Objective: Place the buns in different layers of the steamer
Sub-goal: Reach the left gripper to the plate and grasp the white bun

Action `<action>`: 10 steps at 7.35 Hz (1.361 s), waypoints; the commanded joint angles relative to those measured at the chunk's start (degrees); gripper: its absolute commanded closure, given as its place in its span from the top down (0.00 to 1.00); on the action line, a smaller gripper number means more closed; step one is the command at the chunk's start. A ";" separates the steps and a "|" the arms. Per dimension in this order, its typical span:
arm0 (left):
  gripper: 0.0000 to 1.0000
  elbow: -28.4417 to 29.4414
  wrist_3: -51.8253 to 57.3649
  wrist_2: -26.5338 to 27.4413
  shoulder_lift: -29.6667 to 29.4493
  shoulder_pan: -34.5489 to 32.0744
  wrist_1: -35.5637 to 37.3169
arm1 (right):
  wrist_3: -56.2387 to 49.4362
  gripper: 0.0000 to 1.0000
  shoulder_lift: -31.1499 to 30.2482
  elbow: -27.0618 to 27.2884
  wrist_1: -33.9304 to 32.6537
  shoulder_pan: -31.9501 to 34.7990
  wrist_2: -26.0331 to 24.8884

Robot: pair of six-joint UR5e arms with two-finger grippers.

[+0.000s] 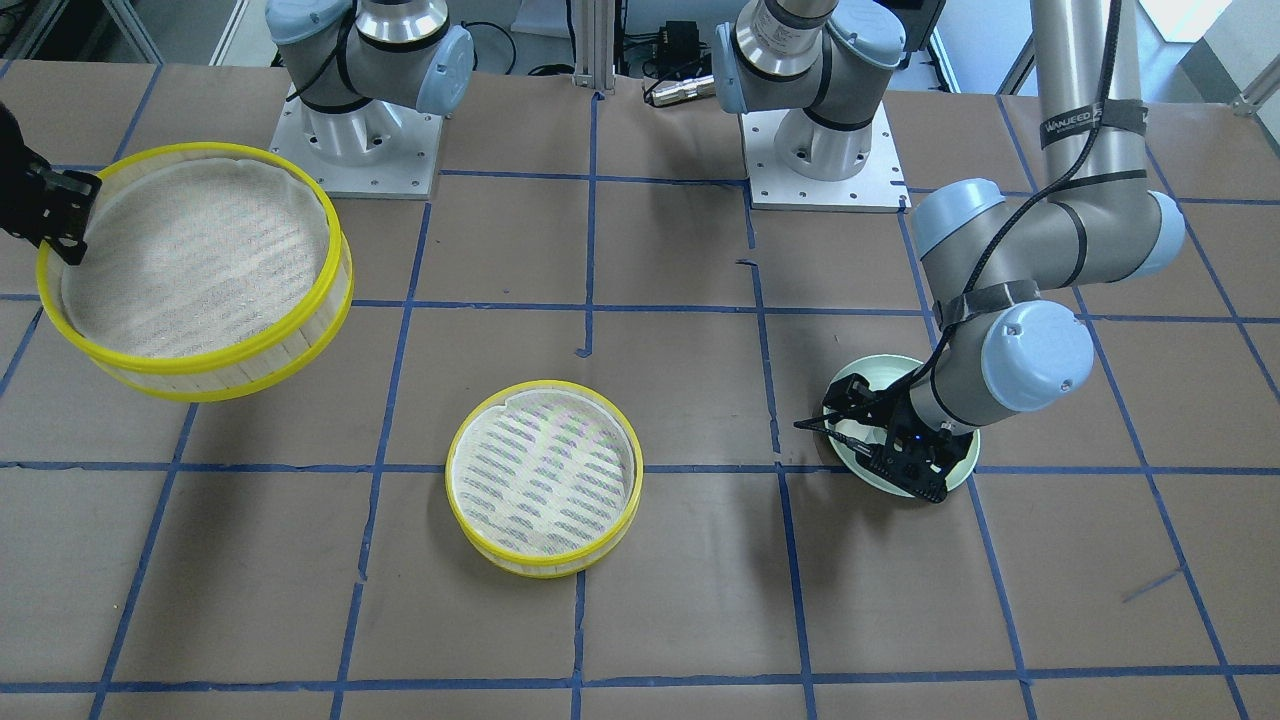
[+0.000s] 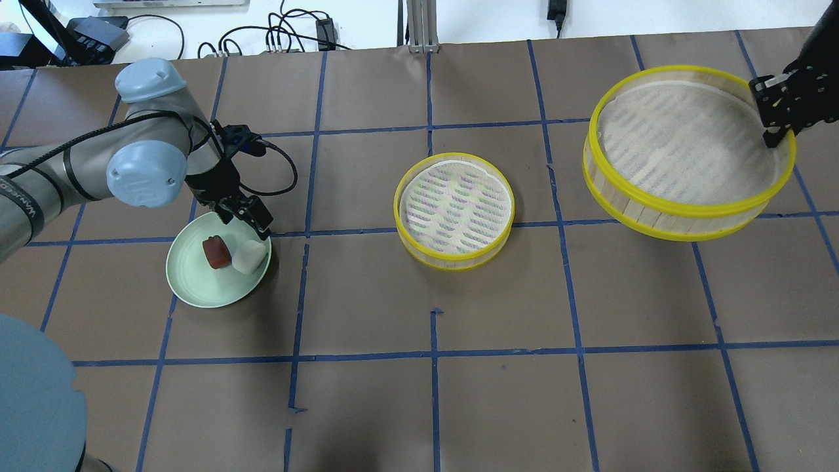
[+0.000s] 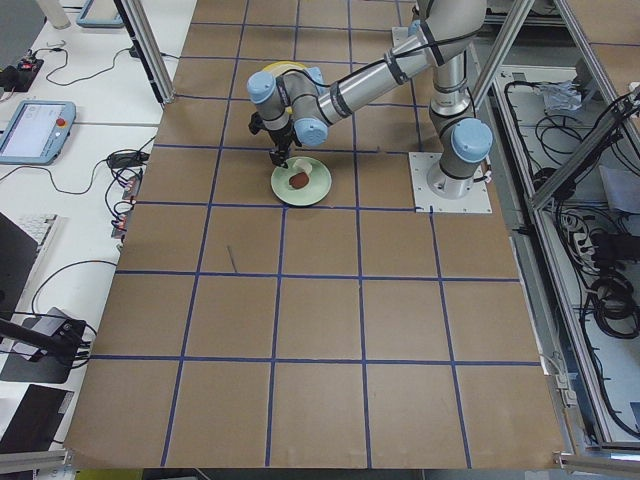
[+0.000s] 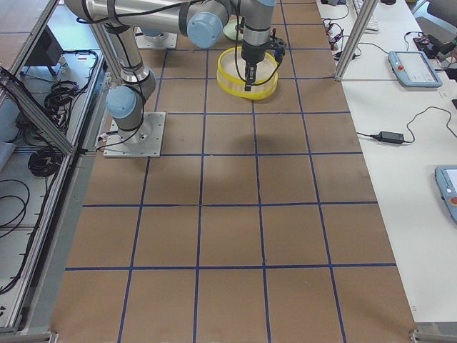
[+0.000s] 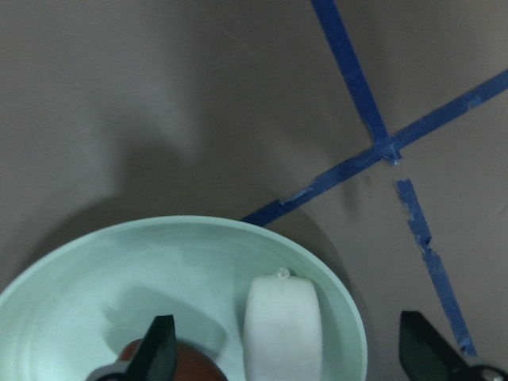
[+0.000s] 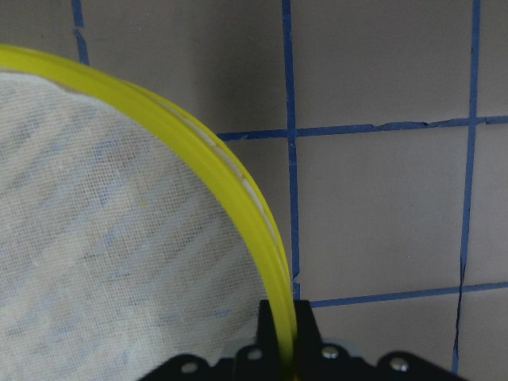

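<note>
done: nothing yet. No bun is in a tray; both buns lie on the plate (image 2: 196,278).
left to do: I think each bun must go in its own tray, so it is only the start.
left pincer (image 2: 248,221): spread wide over the white bun (image 2: 249,256), not squeezing it.
right pincer (image 2: 775,131): pinched tight on the rim of the high tray (image 2: 682,221), holding it up in the air, tipped a bit.
low tray (image 2: 452,257): sits flat on the table (image 2: 590,393). Seen from above, the plate is at its 9 o'clock and the high tray at its 2 o'clock.
brown bun (image 2: 215,252): a dark red-brown oval; the white bun is just beside it at 3 o'clock.
white bun: blocky with a round top, smooth.
trays: round, yellow rims, pale slat sides, thin white cloth inside.
plate: round, smooth, pale green.
</note>
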 commanded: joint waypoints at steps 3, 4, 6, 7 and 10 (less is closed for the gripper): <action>0.99 -0.55 0.31 2.37 -1.07 0.28 0.20 | 0.07 0.13 0.00 0.02 -0.11 0.12 0.12; 0.98 -0.81 0.31 2.39 -1.25 0.28 0.20 | 0.07 0.13 -0.09 0.11 -0.02 0.21 0.29; 0.68 -1.34 0.05 3.26 -1.51 0.19 -0.07 | 0.42 0.12 -0.09 -0.06 -0.02 0.82 -0.32; 0.50 -1.34 -0.74 6.31 -1.60 0.19 -0.41 | 0.42 0.12 -0.09 -0.06 0.07 0.91 -0.23; 0.08 -0.21 -7.23 7.75 -1.43 0.11 -0.68 | 0.42 0.13 -0.09 -0.06 -0.02 0.91 0.03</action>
